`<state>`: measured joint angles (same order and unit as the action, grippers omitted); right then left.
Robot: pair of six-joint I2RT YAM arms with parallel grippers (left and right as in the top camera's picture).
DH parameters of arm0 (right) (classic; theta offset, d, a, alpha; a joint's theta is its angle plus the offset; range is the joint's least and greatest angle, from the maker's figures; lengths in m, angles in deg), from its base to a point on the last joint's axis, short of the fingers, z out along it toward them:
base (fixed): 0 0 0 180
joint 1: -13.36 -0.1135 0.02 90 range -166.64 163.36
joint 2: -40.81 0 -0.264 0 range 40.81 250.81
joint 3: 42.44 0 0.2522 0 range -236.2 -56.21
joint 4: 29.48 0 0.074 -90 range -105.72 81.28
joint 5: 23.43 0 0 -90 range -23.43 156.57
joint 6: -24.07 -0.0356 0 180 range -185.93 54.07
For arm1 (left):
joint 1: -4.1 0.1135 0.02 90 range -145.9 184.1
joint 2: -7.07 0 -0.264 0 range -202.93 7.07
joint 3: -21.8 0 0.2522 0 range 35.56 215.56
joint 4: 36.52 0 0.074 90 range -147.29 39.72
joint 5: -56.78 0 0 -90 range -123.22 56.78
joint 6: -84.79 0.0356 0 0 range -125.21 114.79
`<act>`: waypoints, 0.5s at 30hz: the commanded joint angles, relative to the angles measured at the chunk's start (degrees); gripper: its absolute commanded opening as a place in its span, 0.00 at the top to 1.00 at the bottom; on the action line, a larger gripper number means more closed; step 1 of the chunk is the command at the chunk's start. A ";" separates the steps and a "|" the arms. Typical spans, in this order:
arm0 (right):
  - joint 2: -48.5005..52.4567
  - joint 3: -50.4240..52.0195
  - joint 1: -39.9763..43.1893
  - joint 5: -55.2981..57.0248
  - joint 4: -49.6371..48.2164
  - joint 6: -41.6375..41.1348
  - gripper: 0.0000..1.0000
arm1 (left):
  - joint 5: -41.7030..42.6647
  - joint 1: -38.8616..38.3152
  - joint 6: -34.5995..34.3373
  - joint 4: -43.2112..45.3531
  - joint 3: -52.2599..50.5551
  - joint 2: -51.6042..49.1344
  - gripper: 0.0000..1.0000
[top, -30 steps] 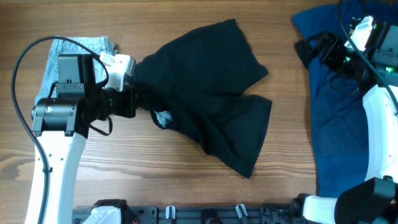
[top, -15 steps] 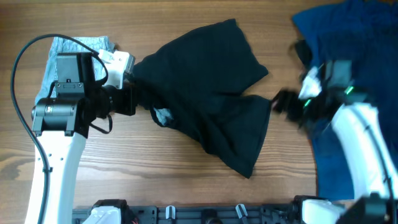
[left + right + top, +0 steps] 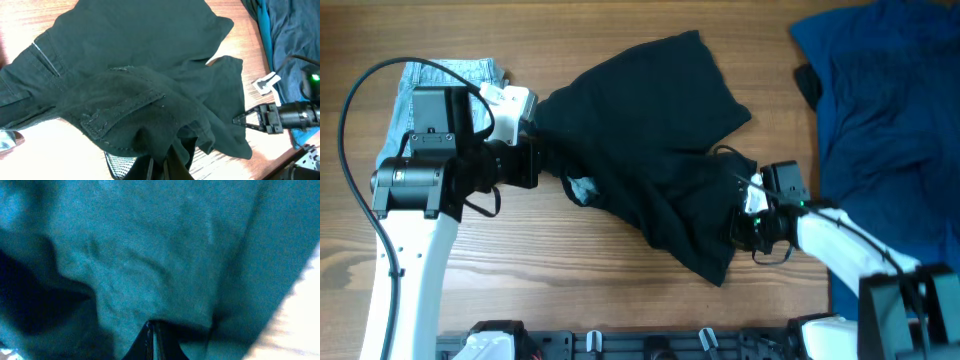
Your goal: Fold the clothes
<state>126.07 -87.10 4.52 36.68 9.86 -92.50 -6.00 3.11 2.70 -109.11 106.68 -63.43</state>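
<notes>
The black shorts lie crumpled in the middle of the tabletop, between small light-blue denim shorts at the far left and a big blue garment on the right. They look soft, floppy and light, so they will sag and bunch up, and the best spots to grab are the thick waistband and the leg edges. The left gripper is shut tight on the waist end, and the right gripper is pinched shut on the edge of the near right leg.
</notes>
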 commanded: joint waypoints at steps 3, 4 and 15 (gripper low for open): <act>11.72 -4.57 6.51 17.88 -2.54 -9.09 0.96 | 0.33 0.15 0.66 -0.35 -0.04 0.22 0.96; 12.55 -5.95 8.68 17.84 -3.98 -9.62 0.96 | 0.33 0.15 0.66 -0.55 -0.04 0.22 0.96; 12.22 -20.87 18.21 9.16 0.48 0.11 0.96 | 0.33 0.15 0.68 -0.61 -0.04 0.22 0.96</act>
<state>138.02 -103.73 22.38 45.31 6.91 -98.60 -5.97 3.11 2.70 -109.97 106.68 -63.43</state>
